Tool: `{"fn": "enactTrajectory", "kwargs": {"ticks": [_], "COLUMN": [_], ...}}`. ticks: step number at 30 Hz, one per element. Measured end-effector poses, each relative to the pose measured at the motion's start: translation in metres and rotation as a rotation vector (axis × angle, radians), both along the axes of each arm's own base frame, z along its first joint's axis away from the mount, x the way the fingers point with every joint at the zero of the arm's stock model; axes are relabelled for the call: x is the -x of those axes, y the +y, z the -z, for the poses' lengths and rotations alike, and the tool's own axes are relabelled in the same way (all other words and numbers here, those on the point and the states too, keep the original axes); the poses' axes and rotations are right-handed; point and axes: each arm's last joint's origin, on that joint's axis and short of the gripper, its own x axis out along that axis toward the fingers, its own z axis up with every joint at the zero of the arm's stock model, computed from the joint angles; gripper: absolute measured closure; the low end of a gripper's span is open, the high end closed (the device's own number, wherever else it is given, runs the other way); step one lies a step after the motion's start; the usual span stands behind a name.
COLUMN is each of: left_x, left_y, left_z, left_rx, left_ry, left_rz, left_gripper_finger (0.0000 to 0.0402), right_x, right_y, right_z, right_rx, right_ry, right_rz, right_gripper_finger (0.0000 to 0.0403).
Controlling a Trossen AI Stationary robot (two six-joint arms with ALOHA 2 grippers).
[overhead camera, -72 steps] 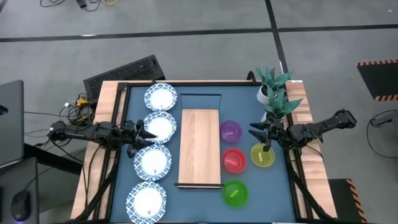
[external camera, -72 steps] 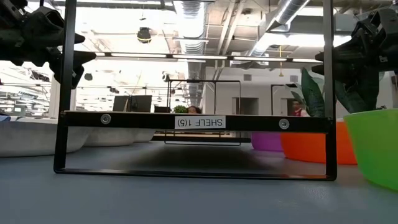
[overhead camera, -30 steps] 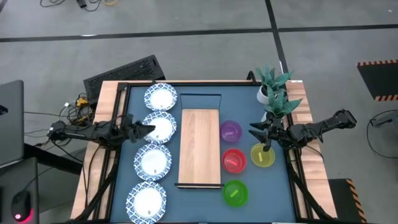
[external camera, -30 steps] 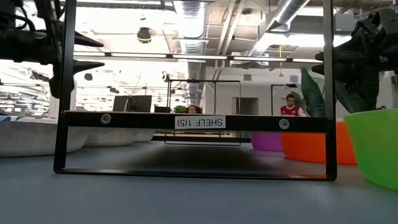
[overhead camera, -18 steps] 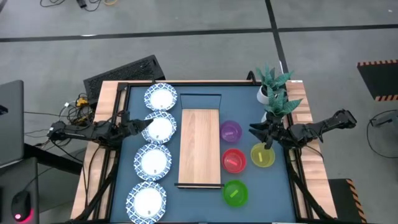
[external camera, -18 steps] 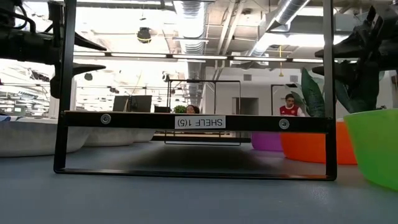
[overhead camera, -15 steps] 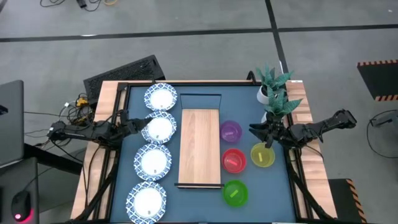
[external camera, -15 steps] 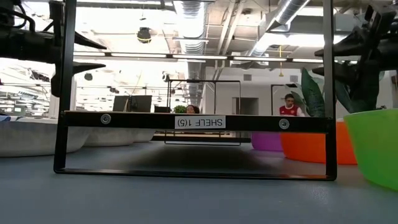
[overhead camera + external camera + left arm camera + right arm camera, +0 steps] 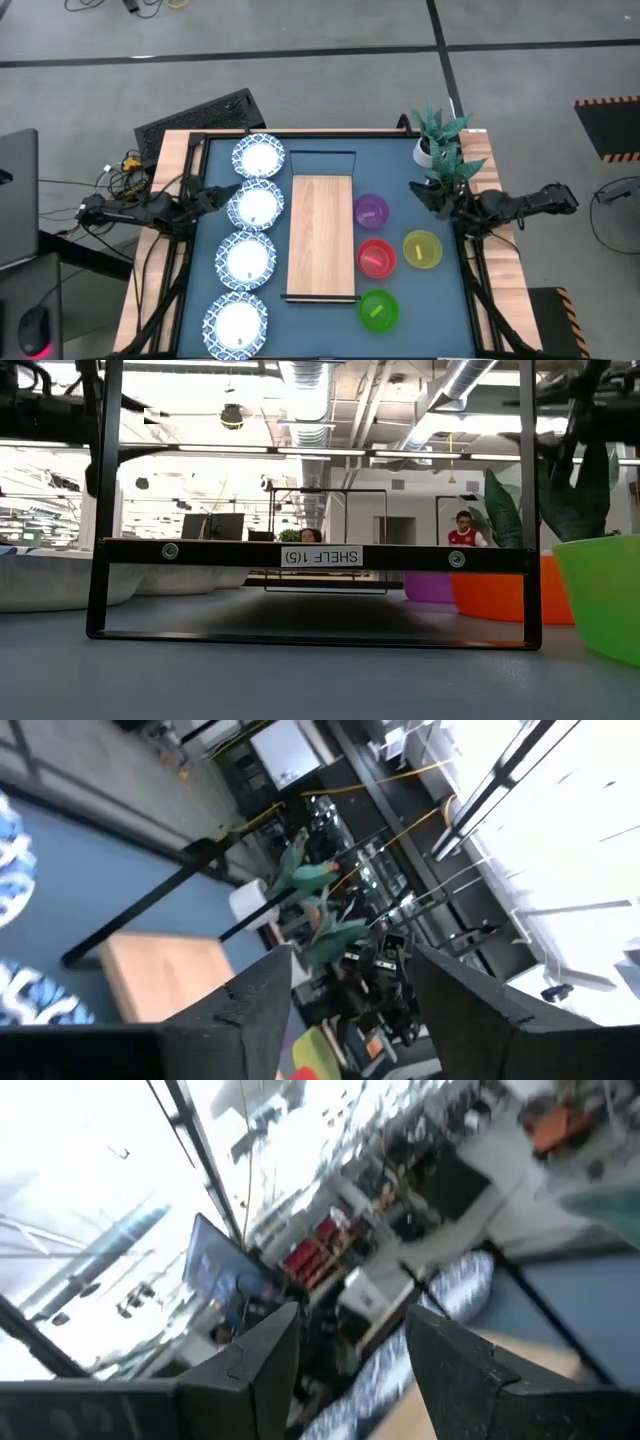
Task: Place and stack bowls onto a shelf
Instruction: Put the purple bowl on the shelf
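Four white dishes with blue rims lie in a row along the table's left side: (image 9: 259, 156), (image 9: 254, 207), (image 9: 247, 259), (image 9: 237, 325). The light wooden shelf (image 9: 322, 237) lies in the middle. To its right sit the purple bowl (image 9: 371, 211), red bowl (image 9: 376, 257), yellow bowl (image 9: 422, 249) and green bowl (image 9: 377, 309). My left gripper (image 9: 226, 190) hangs open above the left rim of the second dish and holds nothing. My right gripper (image 9: 422, 193) is open and empty, raised beside the plant, on the far side of the yellow bowl.
A green plant in a white pot (image 9: 440, 150) stands at the far right corner, close to my right gripper. In the low view the shelf rests on a black metal frame (image 9: 320, 556) with upright posts. People show in the room behind the table.
Both grippers have risen and tipped upward, so the wrist views look into the room. The left gripper moved toward the table's far edge, still at the left rim of the second dish. The right gripper moved from above the yellow bowl toward the far edge, next to the plant. No bowl moved.
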Motion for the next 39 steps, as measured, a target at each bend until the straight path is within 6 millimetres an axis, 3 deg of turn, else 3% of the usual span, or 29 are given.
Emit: {"fn": "enactTrajectory", "kwargs": {"ticks": [7, 15, 24, 31, 35, 39], "left_x": [0.007, 0.008, -0.007, -0.008, -0.004, -0.004], "left_y": [0.001, 0.001, 0.001, 0.005, 0.008, 0.009], "left_z": [-0.024, -0.062, -0.108, -0.148, -0.161, -0.165], "left_rx": [-0.063, -0.156, -0.226, -0.278, -0.276, -0.267], "left_ry": [-0.025, 0.022, 0.415, 0.588, 0.649, 0.697], "left_rz": [-0.019, -0.033, -0.089, -0.124, -0.137, -0.091], "left_gripper_finger": [0.0151, 0.0129, 0.0129, 0.0129, 0.0129, 0.0129], "right_x": [0.006, -0.008, -0.044, -0.080, -0.110, -0.137], "right_y": [-0.008, -0.012, -0.021, -0.030, -0.032, -0.033], "right_z": [-0.041, -0.075, -0.109, -0.145, -0.159, -0.160], "right_rx": [0.116, 0.178, 0.222, 0.320, 0.358, 0.355], "right_ry": [0.014, 0.243, 0.647, 0.916, 1.034, 1.199], "right_rz": [0.139, 0.206, 0.260, 0.242, 0.167, 0.043], "right_gripper_finger": [0.0194, 0.0179, 0.0161, 0.0163, 0.0163, 0.0163]}}
